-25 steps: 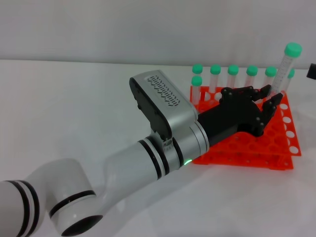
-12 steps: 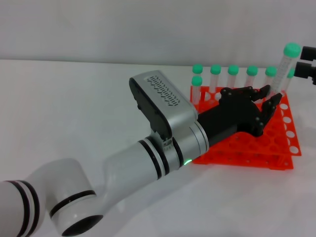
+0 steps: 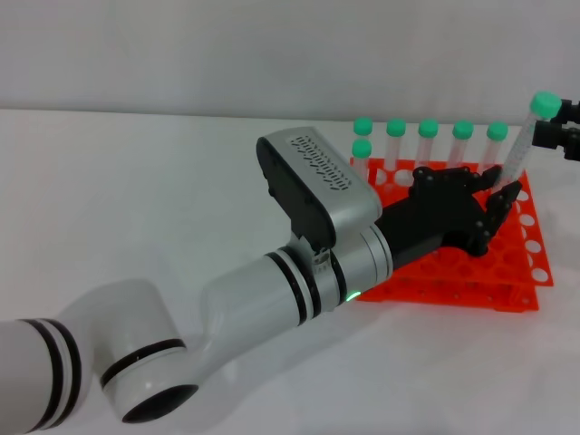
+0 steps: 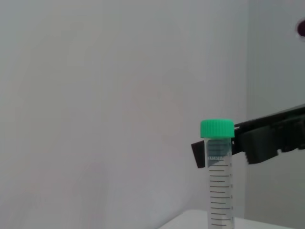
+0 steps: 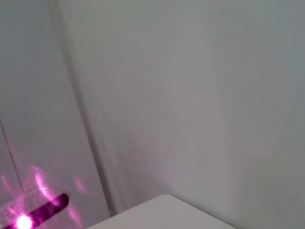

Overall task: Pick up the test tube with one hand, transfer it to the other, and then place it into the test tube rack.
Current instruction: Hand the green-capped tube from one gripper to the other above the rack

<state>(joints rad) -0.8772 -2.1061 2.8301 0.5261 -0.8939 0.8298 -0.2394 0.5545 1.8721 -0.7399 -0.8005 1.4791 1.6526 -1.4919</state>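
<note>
The test tube (image 3: 518,149), clear with a green cap, is held by its lower end in my left gripper (image 3: 497,195), a black hand reaching over the orange-red test tube rack (image 3: 453,267). The tube leans up and to the right, above the rack's back right corner. My right gripper (image 3: 562,124) shows only as dark fingertips at the right edge, open, right beside the cap. In the left wrist view the tube (image 4: 220,186) stands upright with the right hand's dark fingers (image 4: 267,140) just below its cap.
Several green-capped tubes (image 3: 429,143) stand in the rack's back row. My thick white left arm (image 3: 272,290) crosses the white table (image 3: 136,199) in front of the rack. The right wrist view shows a pale wall, the table's edge and a pink-lit object at the lower left.
My left arm has shifted right, and the tube now leans further right. The right hand's fingertips have come in from the right edge, level with the tube's cap.
</note>
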